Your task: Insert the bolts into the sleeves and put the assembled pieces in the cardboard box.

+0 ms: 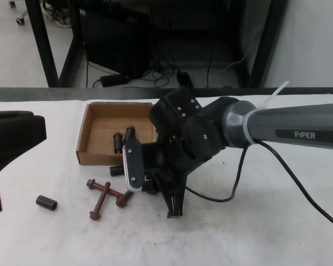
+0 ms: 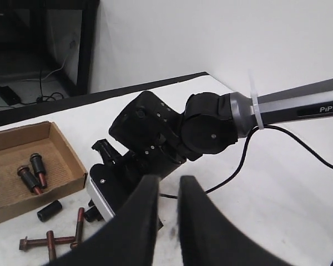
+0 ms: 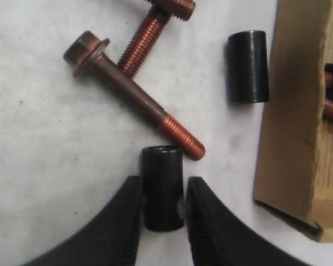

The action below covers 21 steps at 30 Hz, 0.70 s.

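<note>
By how things lie, the job looks a little under halfway done.

The left claw [image 2: 168, 188] hangs over the bench [image 1: 255, 233] on the box's left, its fingers a slim gap apart with nothing between them.

A loose sleeve [image 1: 46, 203] lies on the bench, well to the left of the cardboard box [image 1: 94, 158] and out in front of it. It has not been fitted.

Three bare bolts [image 1: 102, 194] lie crossed in a small heap, near the box's front wall. None of them has a sleeve on.

Two finished pieces [image 1: 122, 138] lie side by side inside the box, each a bolt with its sleeve on. I count these as done.

A second sleeve [image 3: 247, 66] lies just outside the box's front wall, beside the cardboard and empty.

The right claw [image 3: 162, 185], just in front of the box, is closed on a third sleeve [image 3: 162, 166]. The sleeve's open end faces the threaded tip of the nearest bolt [image 3: 133, 94]. The tip sits just beside the sleeve's rim. Whether they touch, or whether the sleeve is lifted off the bench, I cannot tell.

That leaves three bolts to sleeve and three pieces to box. The step in hand appears to be taking up this sleeve to pair it with a bolt, and the empty left claw would likely be the one to hold that bolt.
</note>
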Available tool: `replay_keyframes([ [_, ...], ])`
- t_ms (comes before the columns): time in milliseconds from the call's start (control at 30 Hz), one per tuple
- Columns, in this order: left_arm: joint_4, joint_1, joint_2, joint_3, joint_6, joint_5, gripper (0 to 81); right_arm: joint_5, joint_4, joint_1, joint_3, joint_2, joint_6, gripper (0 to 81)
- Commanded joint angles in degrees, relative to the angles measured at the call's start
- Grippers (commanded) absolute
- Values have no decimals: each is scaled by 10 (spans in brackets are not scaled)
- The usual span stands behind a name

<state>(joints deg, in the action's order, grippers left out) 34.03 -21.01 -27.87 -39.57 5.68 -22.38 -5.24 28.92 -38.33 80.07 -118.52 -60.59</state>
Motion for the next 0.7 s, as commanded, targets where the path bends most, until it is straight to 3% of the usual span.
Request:
replay_keyframes([
  [0, -3, -3, 4, 0, -10, 5, 136, 2, 15, -1, 1, -8, -8, 268],
  [233, -3, -3, 4, 0, -10, 5, 136, 3, 67, -1, 1, -8, -28, 256],
  [300, -3, -3, 4, 0, -10, 5, 136, 7, 74, -1, 1, -8, -28, 197],
  [433, -3, -3, 4, 0, -10, 5, 136, 32, 78, -2, 1, -8, -29, 1],
  [667, 23, -3, 4, 0, -10, 5, 136, 88, 109, -15, 12, -1, -24, 0],
])
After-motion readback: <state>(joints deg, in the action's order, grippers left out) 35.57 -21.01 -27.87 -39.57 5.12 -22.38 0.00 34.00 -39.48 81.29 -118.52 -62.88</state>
